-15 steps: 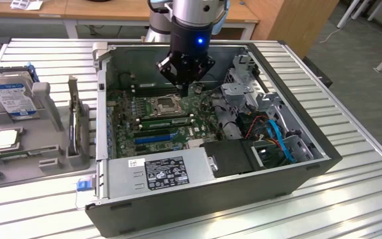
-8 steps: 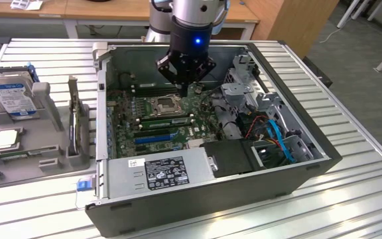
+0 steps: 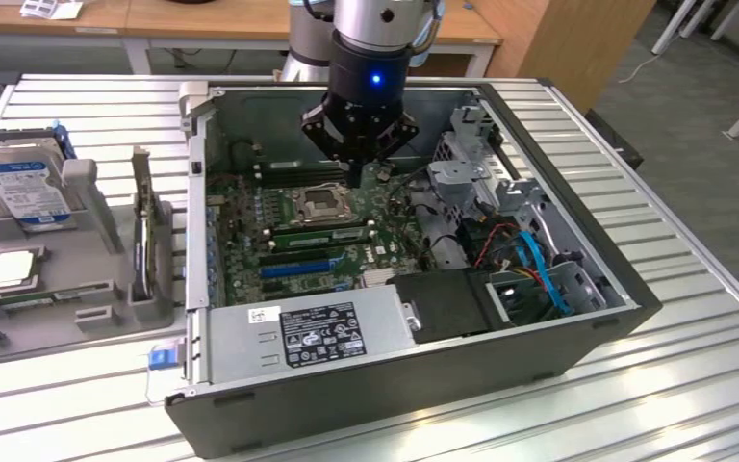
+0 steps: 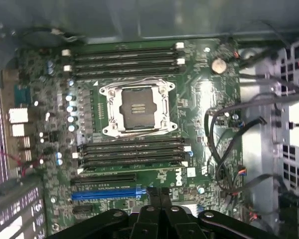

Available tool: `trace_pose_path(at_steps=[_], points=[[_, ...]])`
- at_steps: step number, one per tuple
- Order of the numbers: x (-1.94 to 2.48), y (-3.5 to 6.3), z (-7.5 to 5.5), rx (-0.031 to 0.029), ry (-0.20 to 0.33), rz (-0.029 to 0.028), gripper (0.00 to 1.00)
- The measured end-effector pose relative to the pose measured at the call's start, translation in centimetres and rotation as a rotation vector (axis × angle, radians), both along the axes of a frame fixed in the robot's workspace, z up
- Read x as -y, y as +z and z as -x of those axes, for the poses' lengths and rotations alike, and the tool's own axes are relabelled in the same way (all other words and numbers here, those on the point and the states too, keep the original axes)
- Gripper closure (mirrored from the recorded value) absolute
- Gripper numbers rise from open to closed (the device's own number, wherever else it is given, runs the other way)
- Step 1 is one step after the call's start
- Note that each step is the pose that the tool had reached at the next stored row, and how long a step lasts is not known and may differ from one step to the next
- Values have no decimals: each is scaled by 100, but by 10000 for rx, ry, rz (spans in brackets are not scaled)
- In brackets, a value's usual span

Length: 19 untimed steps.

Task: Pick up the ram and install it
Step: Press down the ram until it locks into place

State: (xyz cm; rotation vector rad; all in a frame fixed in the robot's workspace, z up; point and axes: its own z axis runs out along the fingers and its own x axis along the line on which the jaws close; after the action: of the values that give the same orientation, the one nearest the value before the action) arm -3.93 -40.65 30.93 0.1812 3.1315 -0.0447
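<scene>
1. Nearest in the exterior view, the open computer case (image 3: 395,385) lies on its side on a slatted metal table (image 3: 677,366). Inside its near edge are the grey power supply (image 3: 312,332) with a black label and, to the exterior view's right, a bundle of blue cables (image 3: 543,269).

2. On the exterior view's left, a grey fixture tray (image 3: 49,308) sits just beside the case. It carries a square silver processor chip (image 3: 11,271) lying flat and, farther back, a blue-labelled hard drive (image 3: 20,188) propped in its cradle.

3. The ram (image 3: 151,245) appears to be the long, thin stick in the low holder in front of the processor chip on the tray. It is outside the case and well apart from the pincer.

4. The green motherboard (image 4: 199,109) lies deeper in the case. Its processor socket (image 4: 137,108) is empty, with the metal frame closed around it. Banks of dark memory slots (image 4: 132,152) run on both sides of the socket. Whether any of them holds a stick cannot be told. A blue expansion slot (image 4: 107,195) lies just past the bank nearer the gripper.

5. The gripper (image 3: 361,173) hangs inside the case above the board, close to the socket. In the wrist view the gripper (image 4: 157,196) has its fingers pressed together with nothing visible between them.

6. Farthest back stands a wooden desk (image 3: 216,19).
</scene>
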Motion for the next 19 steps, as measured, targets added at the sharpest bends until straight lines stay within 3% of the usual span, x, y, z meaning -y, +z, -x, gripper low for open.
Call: trace_pose_path(at_steps=[19], points=[[0, 0, 0, 0, -290, 2, 90]])
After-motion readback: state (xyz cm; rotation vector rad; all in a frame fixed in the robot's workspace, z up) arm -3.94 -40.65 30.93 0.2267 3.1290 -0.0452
